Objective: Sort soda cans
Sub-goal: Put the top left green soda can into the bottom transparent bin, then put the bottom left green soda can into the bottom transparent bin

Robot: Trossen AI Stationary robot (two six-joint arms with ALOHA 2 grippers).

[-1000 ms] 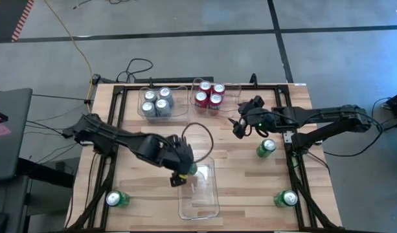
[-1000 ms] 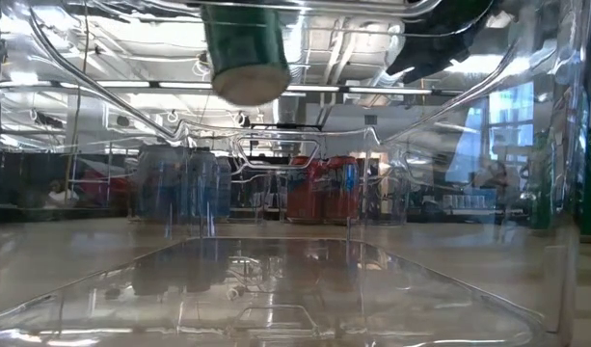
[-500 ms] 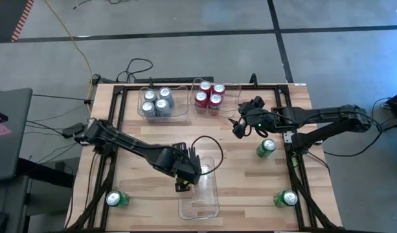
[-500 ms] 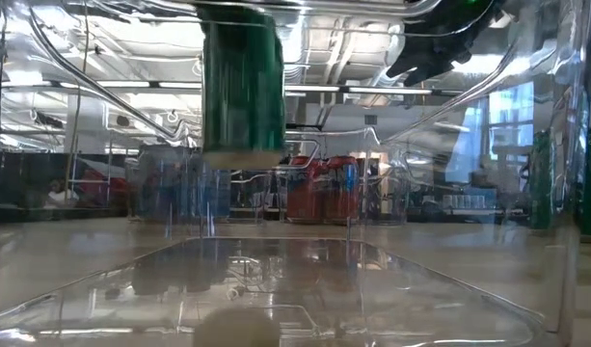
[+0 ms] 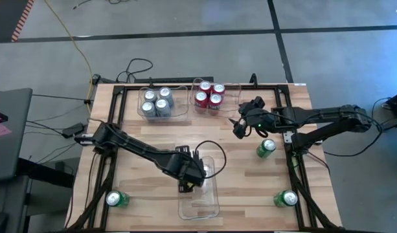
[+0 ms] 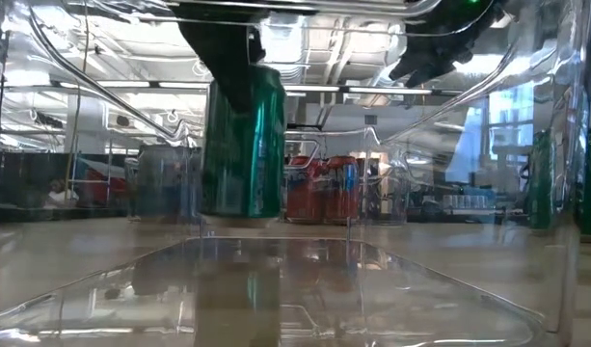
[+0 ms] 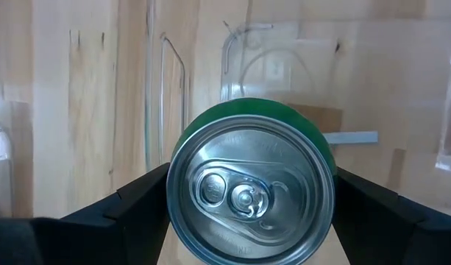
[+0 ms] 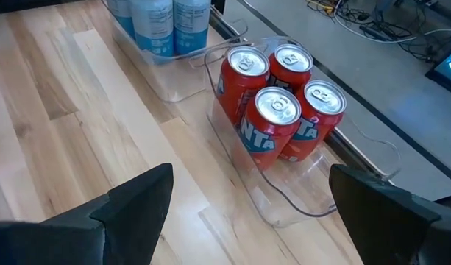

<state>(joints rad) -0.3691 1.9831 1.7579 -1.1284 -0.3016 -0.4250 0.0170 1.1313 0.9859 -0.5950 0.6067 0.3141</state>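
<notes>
High view: left gripper (image 5: 190, 177) reaches into the far left part of the clear near bin (image 5: 208, 208), which sits at the near middle of the wooden table (image 5: 146, 139). Jaws clamp a green can (image 6: 242, 140) by its sides. Left wrist view shows the can's silver top between the two dark fingers (image 7: 129, 213). Low view: held can stands upright inside the bin; whether its base touches the bin floor, cannot tell.

Right gripper (image 5: 240, 127) hovers over the far right of the table, jaws spread wide, holding nothing. Right wrist view looks down on four red cans (image 8: 280, 110), upright and packed together in a clear far bin (image 8: 299, 195).

Four silver-grey cans (image 5: 156, 102) stand in another clear bin (image 5: 179, 114) just left of the red ones, at the far edge.

Three loose green cans stand upright on the table: one near left corner (image 5: 117, 199), one near right corner (image 5: 285, 198), one mid right (image 5: 265, 148), just near of the right gripper.
</notes>
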